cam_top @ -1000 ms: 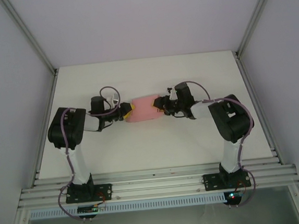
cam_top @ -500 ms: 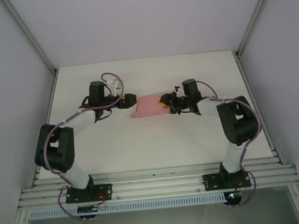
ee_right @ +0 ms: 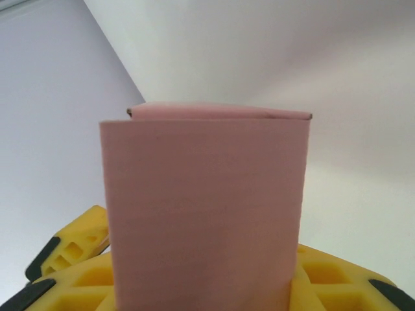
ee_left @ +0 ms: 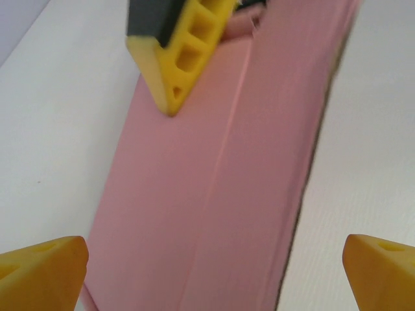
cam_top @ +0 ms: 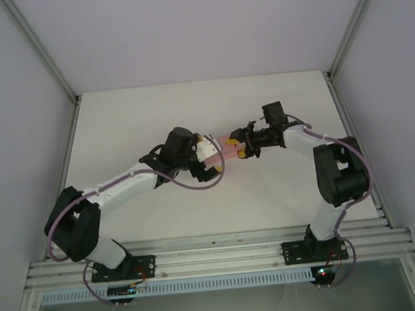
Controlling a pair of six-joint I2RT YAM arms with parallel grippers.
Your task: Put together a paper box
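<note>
The pink paper box point(cam_top: 227, 142) hangs above the middle of the table, held at its right end by my right gripper point(cam_top: 244, 145). In the right wrist view the box point(ee_right: 204, 201) stands up between the yellow fingers point(ee_right: 337, 278) of that gripper point(ee_right: 204, 288), which is shut on it. My left gripper point(cam_top: 212, 162) sits at the box's left end. In the left wrist view it point(ee_left: 214, 265) is wide open, with the creased box point(ee_left: 220, 181) running between its fingertips point(ee_left: 45, 265) without touching them. The right gripper's finger point(ee_left: 185, 52) shows at the box's far end.
The white table point(cam_top: 189, 106) is walled by pale panels on three sides, with metal posts point(cam_top: 42, 53) at the back corners. An aluminium rail point(cam_top: 216, 253) at the near edge carries both arm bases.
The left gripper has opened wide and its arm has stretched out, swinging from the box's left end to straddle it. The right gripper has drawn the box slightly right and turned it.
</note>
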